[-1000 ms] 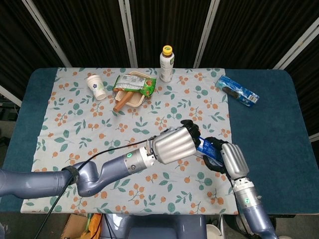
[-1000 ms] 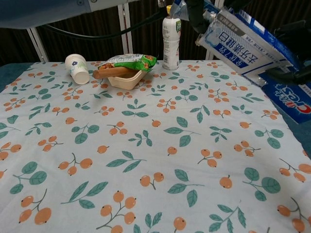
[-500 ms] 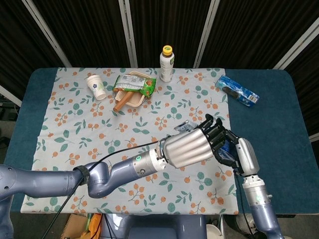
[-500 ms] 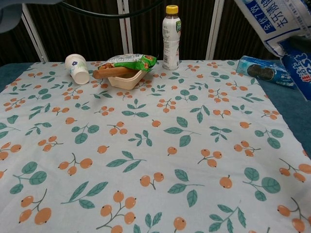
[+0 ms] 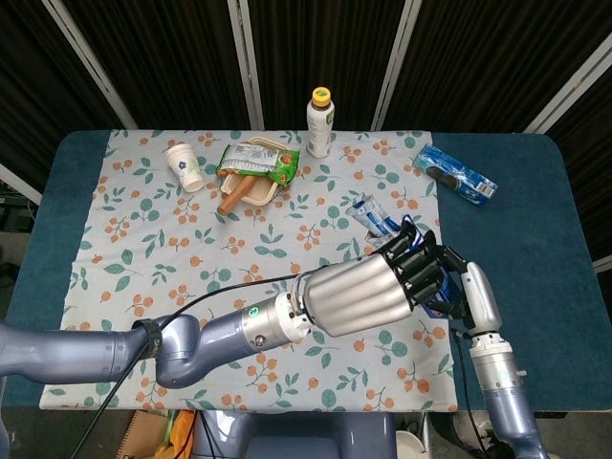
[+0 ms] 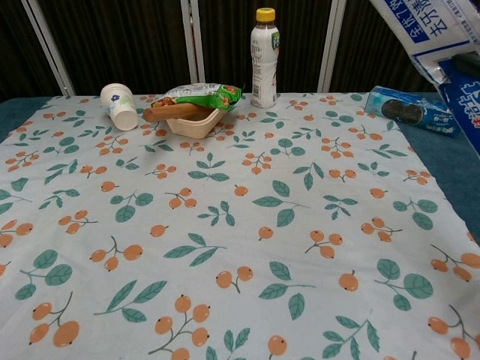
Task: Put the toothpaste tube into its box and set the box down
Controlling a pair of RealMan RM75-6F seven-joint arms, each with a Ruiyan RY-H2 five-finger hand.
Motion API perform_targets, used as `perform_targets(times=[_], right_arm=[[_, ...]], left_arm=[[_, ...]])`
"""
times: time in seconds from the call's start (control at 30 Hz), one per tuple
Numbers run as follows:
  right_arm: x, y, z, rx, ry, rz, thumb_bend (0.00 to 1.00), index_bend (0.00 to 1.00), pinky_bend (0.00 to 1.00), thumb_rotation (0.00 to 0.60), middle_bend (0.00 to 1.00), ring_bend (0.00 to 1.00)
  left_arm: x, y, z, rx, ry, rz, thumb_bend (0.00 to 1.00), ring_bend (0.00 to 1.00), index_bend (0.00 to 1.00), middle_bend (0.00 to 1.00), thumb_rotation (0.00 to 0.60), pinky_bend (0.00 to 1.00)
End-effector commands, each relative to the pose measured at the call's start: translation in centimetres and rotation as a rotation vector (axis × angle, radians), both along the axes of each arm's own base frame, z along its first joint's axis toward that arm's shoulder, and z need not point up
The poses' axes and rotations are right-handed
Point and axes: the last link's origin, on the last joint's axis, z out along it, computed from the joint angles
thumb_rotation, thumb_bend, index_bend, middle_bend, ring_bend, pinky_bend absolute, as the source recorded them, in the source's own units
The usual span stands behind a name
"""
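My left hand (image 5: 368,292) grips the toothpaste tube (image 5: 375,218), whose flat white-and-blue end sticks out beyond the dark fingers (image 5: 416,268). Right beside it, my right hand (image 5: 471,292) faces the left with its fingers curled around the blue box (image 5: 442,308), which is mostly hidden between the two hands. The chest view shows only a bit of a dark finger at the right edge. There the tube (image 6: 431,26), white and blue with printed characters, fills the top right corner, and the blue box (image 6: 466,94) lies just under it at the right edge. Both are held well above the floral cloth (image 6: 225,225).
A white bottle with a yellow cap (image 5: 320,122) (image 6: 264,56) stands at the back. A paper cup (image 5: 184,167) lies at the back left, next to a bowl with a sausage and a green packet (image 5: 251,177). A blue biscuit pack (image 5: 456,173) (image 6: 409,109) lies at the back right.
Both hands have shifted right and closer together with the tube and box. The tube's flat end now shows beyond the left fingers. In the chest view, tube and box rose toward the top right corner.
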Motion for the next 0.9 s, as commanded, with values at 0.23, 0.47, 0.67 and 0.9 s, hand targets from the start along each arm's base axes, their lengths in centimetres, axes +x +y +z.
perform_targets(times=[0.23, 0.47, 0.67, 0.9], right_arm=[[-0.1, -0.4, 0.8, -0.040, -0.075, -0.011, 0.43, 0.45, 0.44, 0.600, 0.51, 0.47], [-0.1, -1.0, 2.3, -0.118, -0.210, -0.028, 0.44, 0.45, 0.44, 0.600, 0.51, 0.47], [-0.2, -1.4, 3.7, -0.186, -0.340, -0.055, 0.43, 0.45, 0.44, 0.600, 0.51, 0.47], [-0.4, -2.5, 6.8, -0.279, -0.460, -0.085, 0.43, 0.44, 0.44, 0.600, 0.51, 0.46]], left_arm=[[-6.0, -0.3, 3.3, -0.016, -0.033, 0.093, 0.02, 0.26, 0.32, 0.30, 0.600, 0.33], [-16.3, -0.8, 5.9, -0.048, -0.074, 0.330, 0.02, 0.26, 0.32, 0.30, 0.600, 0.33], [-25.3, -2.6, 7.0, -0.087, -0.160, 0.581, 0.02, 0.26, 0.31, 0.29, 0.600, 0.33], [-35.1, -5.7, 6.0, -0.127, -0.183, 0.840, 0.02, 0.24, 0.28, 0.27, 0.600, 0.32]])
